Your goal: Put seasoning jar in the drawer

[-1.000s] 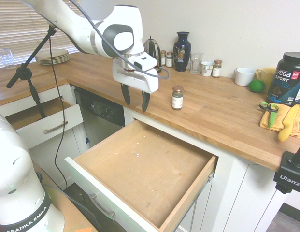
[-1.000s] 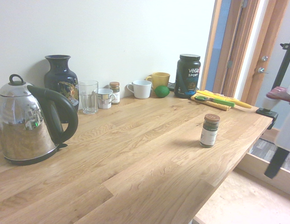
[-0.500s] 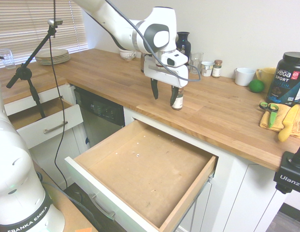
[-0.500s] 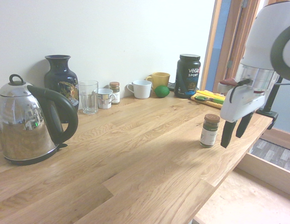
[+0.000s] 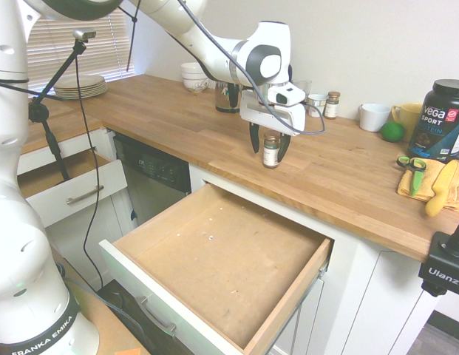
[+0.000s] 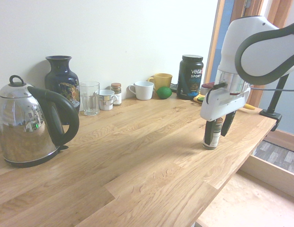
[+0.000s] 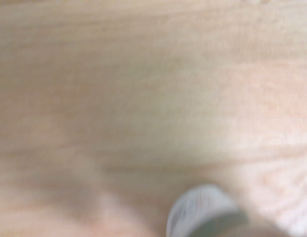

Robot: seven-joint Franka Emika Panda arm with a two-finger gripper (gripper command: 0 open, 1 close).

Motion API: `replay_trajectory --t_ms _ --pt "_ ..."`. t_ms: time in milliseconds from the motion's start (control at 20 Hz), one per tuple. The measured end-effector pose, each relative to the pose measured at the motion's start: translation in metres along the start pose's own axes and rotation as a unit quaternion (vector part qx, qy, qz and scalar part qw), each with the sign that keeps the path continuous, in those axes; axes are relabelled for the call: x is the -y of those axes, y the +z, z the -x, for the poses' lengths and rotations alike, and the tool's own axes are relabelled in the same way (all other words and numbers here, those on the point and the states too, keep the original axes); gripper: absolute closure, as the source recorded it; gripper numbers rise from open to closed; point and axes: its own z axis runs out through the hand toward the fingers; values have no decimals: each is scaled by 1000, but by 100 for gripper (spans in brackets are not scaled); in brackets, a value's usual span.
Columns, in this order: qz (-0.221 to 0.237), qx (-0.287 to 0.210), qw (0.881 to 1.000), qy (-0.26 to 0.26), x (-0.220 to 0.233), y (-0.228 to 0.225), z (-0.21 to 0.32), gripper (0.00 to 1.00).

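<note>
Since a second ago I have swung the arm from over the drawer across to the seasoning jar (image 5: 271,150), and the gripper (image 5: 267,141) now sits down around it.

In the first exterior view the jar stands upright on the tabletop (image 5: 347,177), near its front edge above the open drawer (image 5: 214,259). The fingers (image 5: 253,137) are spread, one on each side of the jar, holding nothing that I can see.

In the second exterior view the gripper (image 6: 215,126) looks a touch off-centre: one finger stands in front of the jar (image 6: 211,135), the other stands clear beside it. My worry is that closing like this shoves the jar sideways or tips it, and it is close enough to the edge to roll off. Gripping high at the lid could also let the smooth glass slip.

The wrist view is blurred; only a pale rounded shape (image 7: 205,212), likely the jar, shows over wood grain.
</note>
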Motion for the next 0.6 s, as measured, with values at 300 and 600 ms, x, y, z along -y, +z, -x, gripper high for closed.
replay_trajectory --t_ms 300,600 --pt "4 3 1000 -1 8 8 -5 100" --pt "7 7 1000 6 4 11 -8 100"
